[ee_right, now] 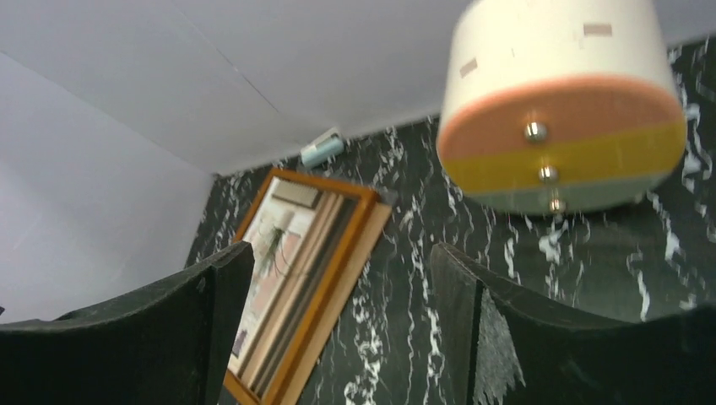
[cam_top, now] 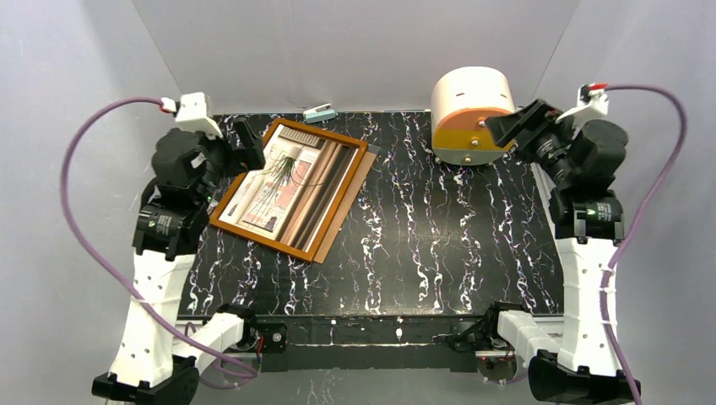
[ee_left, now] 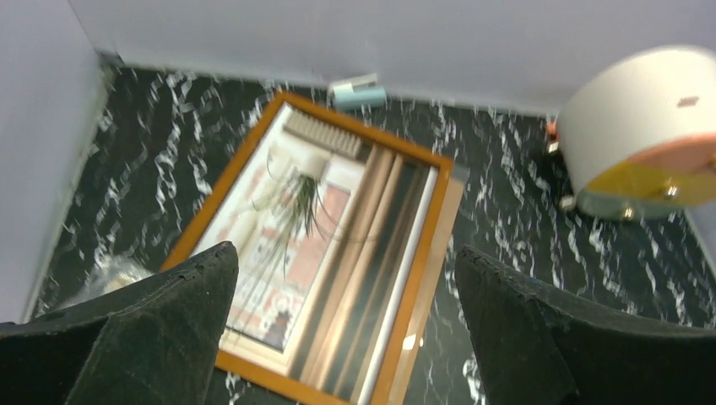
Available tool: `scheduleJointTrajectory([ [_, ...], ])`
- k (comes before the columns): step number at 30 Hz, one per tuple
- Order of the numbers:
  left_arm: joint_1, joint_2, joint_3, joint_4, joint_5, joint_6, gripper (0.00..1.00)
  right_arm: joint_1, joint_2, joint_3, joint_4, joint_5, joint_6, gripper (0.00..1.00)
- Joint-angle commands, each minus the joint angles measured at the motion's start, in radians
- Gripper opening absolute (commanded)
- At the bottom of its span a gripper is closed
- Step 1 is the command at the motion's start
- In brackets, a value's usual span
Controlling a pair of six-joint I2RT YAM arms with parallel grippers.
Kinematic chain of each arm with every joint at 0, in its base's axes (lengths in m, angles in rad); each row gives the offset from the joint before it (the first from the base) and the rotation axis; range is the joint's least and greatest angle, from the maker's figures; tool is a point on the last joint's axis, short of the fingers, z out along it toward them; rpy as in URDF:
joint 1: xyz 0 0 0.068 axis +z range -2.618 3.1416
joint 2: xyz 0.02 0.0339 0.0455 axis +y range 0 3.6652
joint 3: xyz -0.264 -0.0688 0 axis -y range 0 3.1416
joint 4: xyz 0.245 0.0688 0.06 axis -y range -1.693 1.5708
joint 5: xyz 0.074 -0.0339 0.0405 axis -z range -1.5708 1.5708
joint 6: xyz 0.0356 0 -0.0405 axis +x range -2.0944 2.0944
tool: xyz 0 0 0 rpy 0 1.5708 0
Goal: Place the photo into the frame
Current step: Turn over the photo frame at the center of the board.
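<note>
**Two wide-open grippers, and the photo lying in the frame**

The table [cam_top: 439, 245] is flat and black, with thin white wiggly lines all over it like marble.

The frame [cam_top: 262, 241] lies flat on the back left part of the table, turned at a slant. It is a big thin rectangle of smooth orange-brown wood. The photo [cam_top: 291, 181] shows inside the opening of the frame. It is a paper rectangle with a thin, dark, spidery plant on it and long stripes of brown, beige and pink. Some light shines off it. I cannot tell if it sits all the way flat in the frame.

A plain brown flat board [ee_left: 436, 253] peeks out from under the right side of the frame.

The left gripper [ee_left: 346, 251] hangs in the air above the left side of the frame. Its two black fingers look rough and stand wide apart. It holds nothing.

The right gripper [ee_right: 342, 249] is up by the back right of the table, just beside a big round drum [cam_top: 473, 114]. Its fingers are wide apart too, and it holds nothing.

The drum lies on its side. It is creamy white, and its flat end has orange, yellow and pale green bands with shiny metal bolts in it.

A small pale blue thing [cam_top: 321, 112] sits against the back wall, near the top corner of the frame.
</note>
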Motion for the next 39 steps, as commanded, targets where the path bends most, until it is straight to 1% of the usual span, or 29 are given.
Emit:
scheduleJointTrajectory([
  [1, 0.004, -0.044, -0.163, 0.081, 0.088, -0.03, 0.98, -0.003, -0.08, -0.169, 0.134, 0.016, 0.075, 0.85],
  [3, 0.004, -0.038, -0.228, 0.113, 0.139, -0.045, 0.98, -0.003, -0.09, -0.232, 0.148, 0.002, 0.073, 0.84],
  [7, 0.004, 0.015, -0.301, 0.164, 0.278, -0.1, 0.98, -0.002, -0.044, -0.266, 0.044, -0.002, 0.069, 0.84],
  [11, 0.004, 0.063, -0.389, 0.264, 0.322, -0.14, 0.98, -0.002, -0.002, -0.338, -0.011, -0.034, 0.098, 0.84],
  [13, 0.002, 0.103, -0.432, 0.327, 0.349, -0.16, 0.98, -0.003, 0.015, -0.391, -0.02, -0.078, 0.128, 0.81],
  [16, -0.026, 0.204, -0.444, 0.343, 0.358, -0.204, 0.98, -0.002, 0.033, -0.489, 0.012, -0.165, 0.179, 0.74],
  [19, -0.114, 0.307, -0.435, 0.327, 0.311, -0.204, 0.9, -0.001, 0.048, -0.571, 0.052, -0.229, 0.214, 0.67],
  [22, -0.199, 0.386, -0.436, 0.329, 0.249, -0.182, 0.81, 0.0, 0.066, -0.626, 0.077, -0.26, 0.221, 0.63],
  [24, -0.233, 0.453, -0.418, 0.328, 0.225, -0.157, 0.72, 0.0, 0.078, -0.643, 0.076, -0.261, 0.214, 0.62],
  [26, -0.255, 0.526, -0.387, 0.321, 0.189, -0.126, 0.67, 0.002, 0.087, -0.657, 0.075, -0.259, 0.206, 0.61],
  [28, -0.261, 0.601, -0.322, 0.307, 0.162, -0.049, 0.67, 0.002, 0.093, -0.663, 0.071, -0.258, 0.206, 0.61],
  [30, -0.261, 0.691, -0.228, 0.249, 0.117, 0.021, 0.64, 0.002, 0.092, -0.676, 0.076, -0.26, 0.204, 0.61],
  [32, -0.262, 0.789, -0.138, 0.198, 0.162, 0.058, 0.6, 0.002, 0.092, -0.695, 0.087, -0.258, 0.204, 0.61],
  [33, -0.265, 0.82, -0.114, 0.191, 0.184, 0.064, 0.59, 0.002, 0.093, -0.7, 0.089, -0.257, 0.203, 0.61],
  [39, -0.27, 0.931, -0.09, 0.207, 0.169, 0.023, 0.59, 0.004, 0.092, -0.724, 0.087, -0.252, 0.195, 0.6],
])
